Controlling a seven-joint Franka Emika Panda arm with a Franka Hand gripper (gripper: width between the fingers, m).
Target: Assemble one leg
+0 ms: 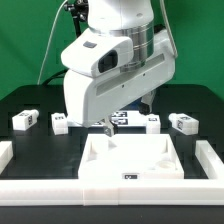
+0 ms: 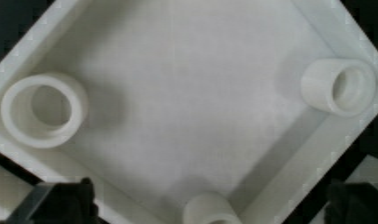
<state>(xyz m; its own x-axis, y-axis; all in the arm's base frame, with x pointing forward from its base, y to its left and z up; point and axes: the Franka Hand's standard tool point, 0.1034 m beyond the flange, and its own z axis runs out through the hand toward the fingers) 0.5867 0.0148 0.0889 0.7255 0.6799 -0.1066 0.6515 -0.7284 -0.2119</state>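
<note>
Nothing assembled yet: gripper (image 1: 107, 128) hovers over panel (image 1: 130, 157), jaws open, sockets (image 2: 44, 108) empty, four legs (image 1: 60, 123) loose on table (image 1: 25, 100) either side of it.

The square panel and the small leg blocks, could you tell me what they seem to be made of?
Panel: likely hard plastic, matte white, with moulded rim and round sockets. Leg blocks: apparently the same white plastic, each with a printed black-and-white tag.
</note>
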